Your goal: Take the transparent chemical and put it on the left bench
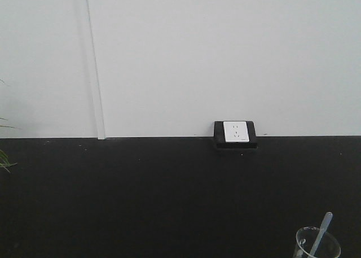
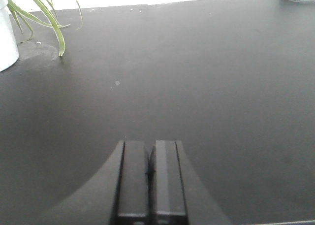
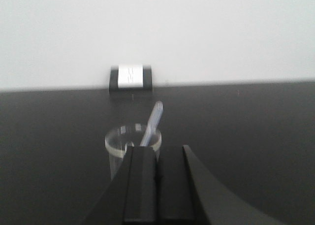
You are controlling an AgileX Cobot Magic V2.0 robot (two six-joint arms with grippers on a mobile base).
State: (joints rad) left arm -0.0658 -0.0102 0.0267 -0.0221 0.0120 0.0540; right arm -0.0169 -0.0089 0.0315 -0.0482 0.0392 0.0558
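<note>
Both pairs of jaws are pressed together, gripping nothing: the left gripper [image 2: 149, 153] hangs over the black bench [image 2: 206, 77] near a white plant pot [image 2: 5, 35], and the right gripper [image 3: 157, 158] sits just in front of the glass beaker [image 3: 118, 142]. That beaker stands upright on the bench, a white pipette [image 3: 153, 119] leaning inside it, well short of the wall socket [image 3: 130, 78].

Front and right-wrist views face the wall [image 1: 197, 55], sharing the socket [image 1: 236, 132]; left wrist skims the bench [image 2: 197, 77].
</note>
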